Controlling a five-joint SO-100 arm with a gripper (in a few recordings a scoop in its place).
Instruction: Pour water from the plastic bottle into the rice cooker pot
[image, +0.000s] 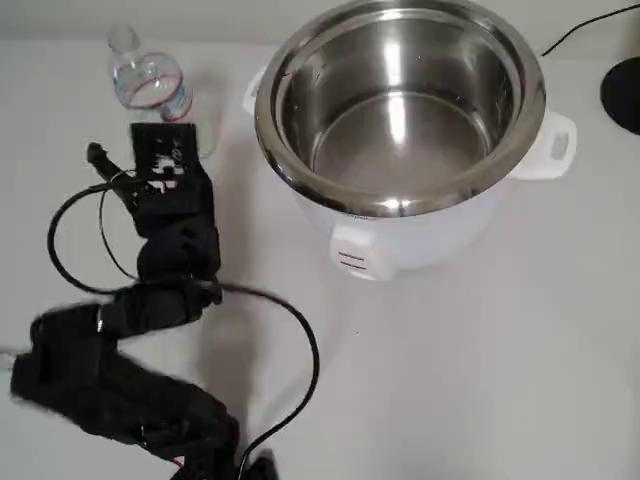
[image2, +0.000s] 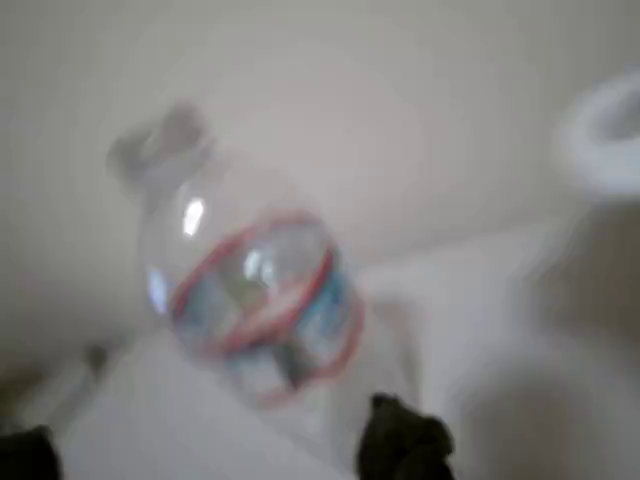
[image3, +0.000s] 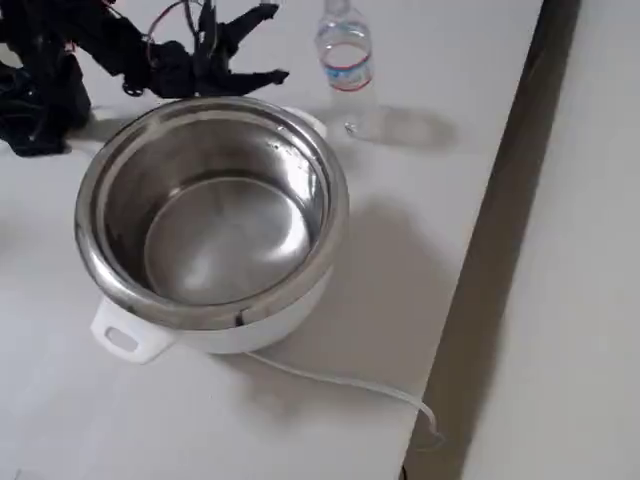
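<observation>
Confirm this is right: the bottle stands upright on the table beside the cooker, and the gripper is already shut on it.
Not quite. The bottle does stand upright on the table beside the cooker, but the gripper is not shut on it. The fixed view shows its fingers spread open, with a gap of bare table between them and the bottle.
</observation>
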